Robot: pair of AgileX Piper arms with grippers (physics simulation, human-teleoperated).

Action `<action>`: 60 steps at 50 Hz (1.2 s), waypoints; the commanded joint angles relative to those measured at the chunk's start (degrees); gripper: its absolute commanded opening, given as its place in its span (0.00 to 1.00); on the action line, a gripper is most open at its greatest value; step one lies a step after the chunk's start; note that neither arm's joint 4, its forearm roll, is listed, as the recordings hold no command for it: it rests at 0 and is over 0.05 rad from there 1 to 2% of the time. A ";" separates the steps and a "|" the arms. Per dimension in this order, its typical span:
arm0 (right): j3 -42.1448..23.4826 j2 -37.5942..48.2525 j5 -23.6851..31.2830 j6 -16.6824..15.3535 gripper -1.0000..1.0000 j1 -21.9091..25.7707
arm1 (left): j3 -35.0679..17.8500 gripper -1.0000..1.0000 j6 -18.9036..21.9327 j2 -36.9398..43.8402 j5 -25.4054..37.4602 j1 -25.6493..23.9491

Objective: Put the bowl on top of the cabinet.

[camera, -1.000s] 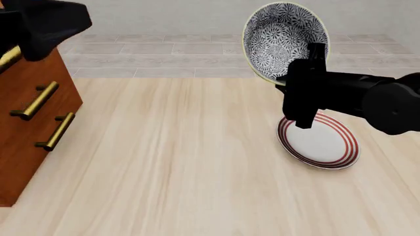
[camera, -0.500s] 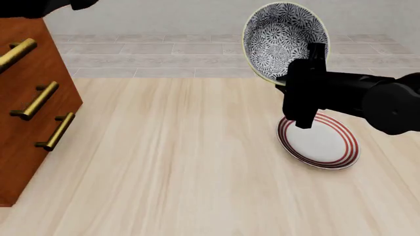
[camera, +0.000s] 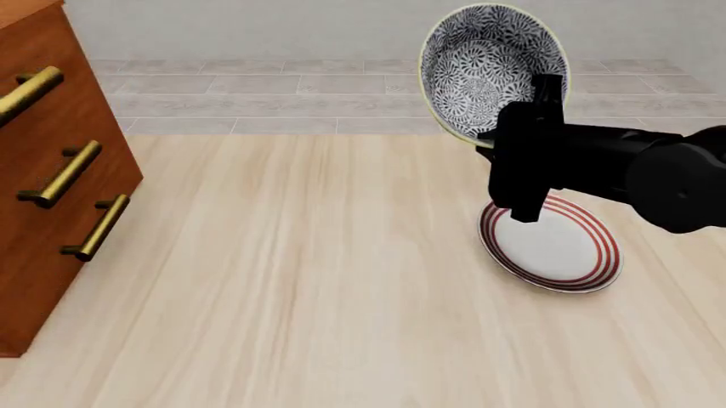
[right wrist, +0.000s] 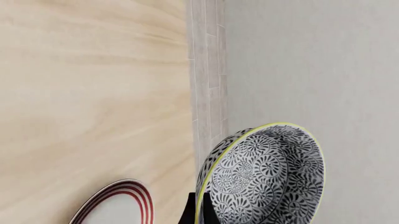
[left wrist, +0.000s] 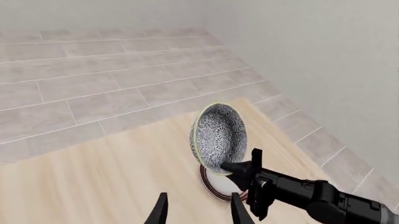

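**Patterned bowl held in the air above the ringed plate, cabinet far to the side**

Left wrist view: the left gripper shows two dark fingertips standing apart with nothing between them, bare pale wooden tabletop under them. Beyond the fingertips, the round deep white bowl with dense dark floral pattern and pale yellowish rim hangs tilted on its side, its rim pinched by the black right gripper. Just behind that gripper a part of the flat white plate with red rings lies on the table.

Front view: the right gripper reaches up from its black arm and its fingers are clamped on the bowl's rim at the lower right edge. The bowl is lifted clear of the table, its opening turned toward the camera. Below the fingers the plate rests flat on the tabletop. The large reddish-brown wooden cabinet with brass-coloured bar handles stands well apart from the fingers, at the table's left edge. The left gripper is out of this view.

Right wrist view: the dark fingertips of the right gripper close on the bowl's yellowish rim, one on each side of the wall. Beside the fingers lies the plate's red-ringed edge on the tabletop
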 commanded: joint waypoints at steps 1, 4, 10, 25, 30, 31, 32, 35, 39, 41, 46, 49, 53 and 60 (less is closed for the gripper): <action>-0.28 -0.26 -0.29 0.13 0.00 0.00 | -1.83 1.00 -0.60 3.43 -0.37 -1.27; 3.74 1.30 -2.07 -0.56 0.00 2.37 | -1.84 1.00 -0.23 4.15 -0.82 -1.47; 3.70 1.84 -2.38 -0.37 0.00 2.44 | -2.12 1.00 -0.08 5.70 -1.27 -1.93; 4.60 1.76 -3.06 -0.37 0.00 2.92 | -4.09 1.00 0.27 9.17 -2.13 -1.13; 5.01 1.42 -3.29 -0.71 0.00 2.92 | -4.14 1.00 0.10 10.40 -2.51 -0.90; 4.92 1.44 -3.29 -0.52 0.00 3.01 | -3.93 1.00 -0.01 10.47 -2.69 -0.74; 4.92 1.44 -3.29 -0.52 0.00 3.01 | -3.92 1.00 -0.01 10.47 -2.69 -0.74; 5.01 1.51 -3.45 -0.59 0.00 2.92 | -3.55 1.00 0.08 10.92 -2.80 -0.86; 5.35 1.63 -3.92 -1.23 0.00 2.54 | -2.84 1.00 0.01 11.57 -2.92 -1.15; 4.95 1.66 -3.70 -0.71 0.00 2.82 | -2.48 1.00 -0.47 12.06 -3.02 -1.46; 5.15 1.82 -4.04 -0.98 0.00 2.78 | -2.03 1.00 -1.22 13.19 -2.75 -1.70; 4.96 2.03 -4.05 -0.80 0.00 2.87 | -1.77 1.00 -1.51 13.91 -2.27 -1.96; 4.69 2.36 -4.16 -1.06 0.00 2.78 | -1.40 1.00 -1.37 14.23 -2.47 -2.32; 4.35 2.90 -4.42 -1.19 0.00 3.09 | -1.43 1.00 -1.11 14.88 -2.50 -2.72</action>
